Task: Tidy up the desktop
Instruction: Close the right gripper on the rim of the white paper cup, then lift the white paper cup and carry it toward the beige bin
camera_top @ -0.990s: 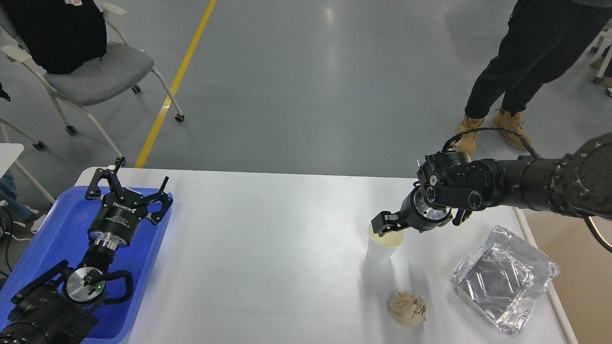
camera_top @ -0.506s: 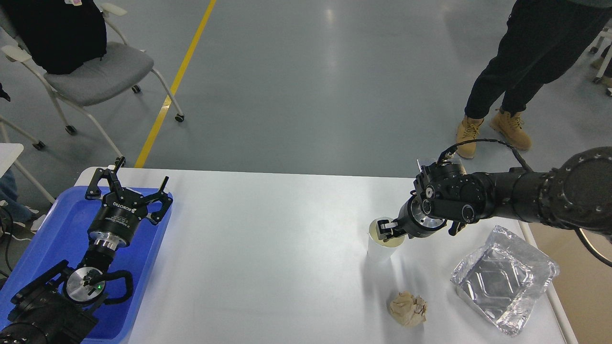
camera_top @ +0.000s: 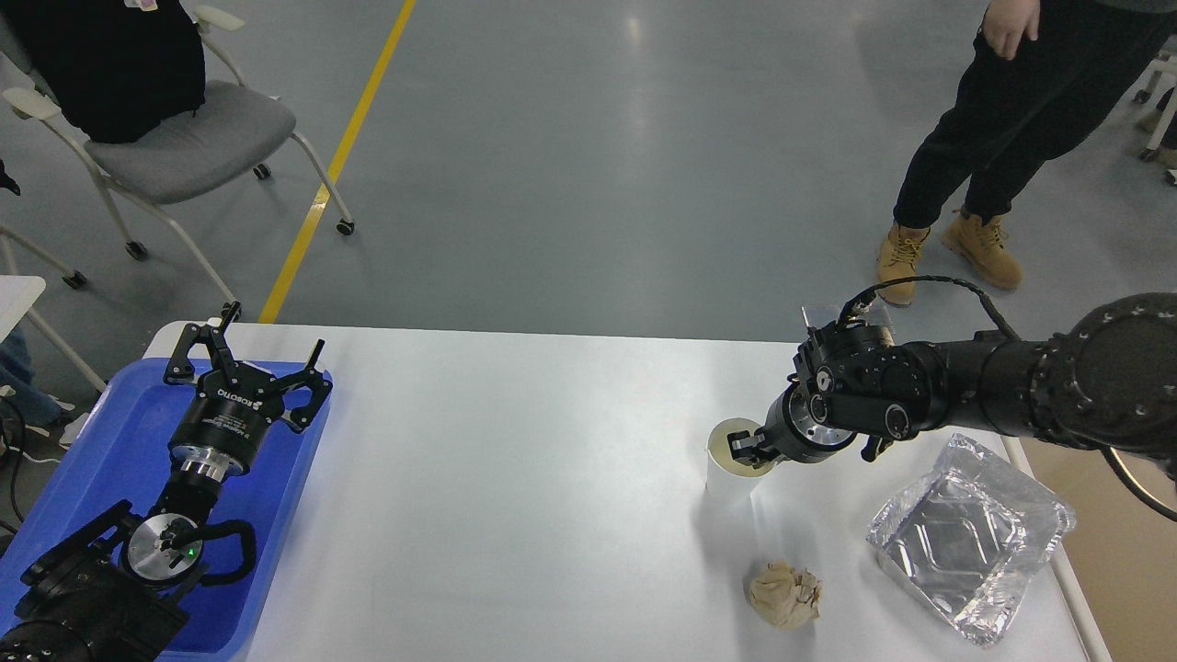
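The white desktop (camera_top: 515,478) holds a white paper cup (camera_top: 728,480) standing upright at the right of centre. My right gripper (camera_top: 747,449) reaches in from the right and its tip dips into the cup's mouth at the right rim; its fingers are dark and cannot be told apart. A crumpled brown paper ball (camera_top: 784,595) lies in front of the cup. A crinkled foil tray (camera_top: 970,538) lies near the right edge. My left gripper (camera_top: 250,357) is open and empty above the blue tray (camera_top: 92,460) at the left.
A beige bin (camera_top: 1126,524) stands off the table's right edge. A person (camera_top: 1011,138) stands beyond the far right corner. A grey chair (camera_top: 175,138) is at the far left on the floor, next to a yellow floor line (camera_top: 340,156).
My right gripper has moved down, from above the cup's rim into its mouth. The left arm has not moved. The person has shifted slightly.
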Robot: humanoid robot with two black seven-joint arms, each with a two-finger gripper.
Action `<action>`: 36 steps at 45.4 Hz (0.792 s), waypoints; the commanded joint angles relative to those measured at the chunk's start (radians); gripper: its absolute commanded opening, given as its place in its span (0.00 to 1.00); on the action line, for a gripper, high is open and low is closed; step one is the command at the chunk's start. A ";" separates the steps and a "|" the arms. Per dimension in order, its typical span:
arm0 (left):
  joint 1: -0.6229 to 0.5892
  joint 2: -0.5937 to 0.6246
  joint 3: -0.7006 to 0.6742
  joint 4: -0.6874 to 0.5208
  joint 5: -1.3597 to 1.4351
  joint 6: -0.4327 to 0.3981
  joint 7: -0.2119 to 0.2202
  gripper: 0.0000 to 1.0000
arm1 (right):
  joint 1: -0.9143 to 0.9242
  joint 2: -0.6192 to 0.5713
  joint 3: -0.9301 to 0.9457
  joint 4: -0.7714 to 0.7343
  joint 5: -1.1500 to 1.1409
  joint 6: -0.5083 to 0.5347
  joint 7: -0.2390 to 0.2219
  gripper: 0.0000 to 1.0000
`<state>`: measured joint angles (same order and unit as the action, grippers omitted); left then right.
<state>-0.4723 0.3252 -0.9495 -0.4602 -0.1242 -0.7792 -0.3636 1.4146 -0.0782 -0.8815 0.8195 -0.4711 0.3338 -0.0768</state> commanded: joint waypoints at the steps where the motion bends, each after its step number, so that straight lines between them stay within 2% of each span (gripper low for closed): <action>1: 0.000 0.000 0.000 0.000 0.000 0.000 0.000 0.99 | 0.010 0.002 0.002 0.003 0.009 0.007 0.002 0.00; 20: 0.000 0.000 0.000 0.000 0.000 0.000 0.000 0.99 | 0.075 -0.008 0.004 0.035 0.022 0.039 0.008 0.00; 36: 0.000 0.000 0.000 0.000 0.000 0.000 0.000 0.99 | 0.409 -0.166 -0.089 0.302 0.045 0.137 0.008 0.00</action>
<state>-0.4721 0.3252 -0.9495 -0.4603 -0.1244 -0.7793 -0.3635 1.6138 -0.1485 -0.9117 0.9577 -0.4382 0.4066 -0.0693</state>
